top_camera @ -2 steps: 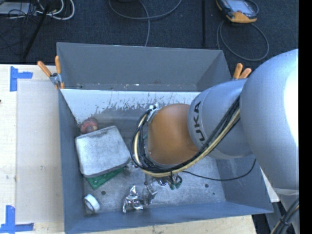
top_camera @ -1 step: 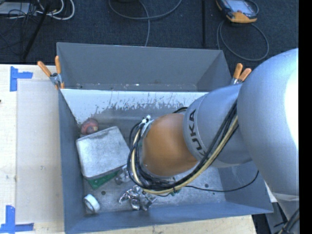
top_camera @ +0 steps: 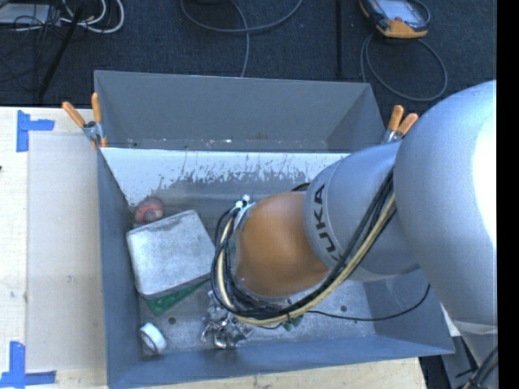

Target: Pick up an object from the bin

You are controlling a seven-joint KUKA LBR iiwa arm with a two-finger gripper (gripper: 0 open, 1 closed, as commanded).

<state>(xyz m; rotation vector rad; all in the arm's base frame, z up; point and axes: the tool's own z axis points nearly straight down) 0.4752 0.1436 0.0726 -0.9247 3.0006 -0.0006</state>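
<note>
The bin (top_camera: 113, 217) is showing grey with pale scratch streaks; the block (top_camera: 170, 251) is looking speckled off-white, the ball (top_camera: 148, 210) pink, the scrap (top_camera: 174, 298) green, the roll (top_camera: 152, 337) white — the wrist cover (top_camera: 272, 250) is glowing orange.

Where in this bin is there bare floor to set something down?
Bare floor lies along the back wall, right of the pink ball, and front right beside the gripper. The left is crowded: grey block, green piece, white cap.

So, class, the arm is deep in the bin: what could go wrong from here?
The gripper sits low beside the bin's near wall and could scrape metal instead of taking anything. The green flat piece nearby lies partly under the grey block, so pulling it might drag the block along.
</note>
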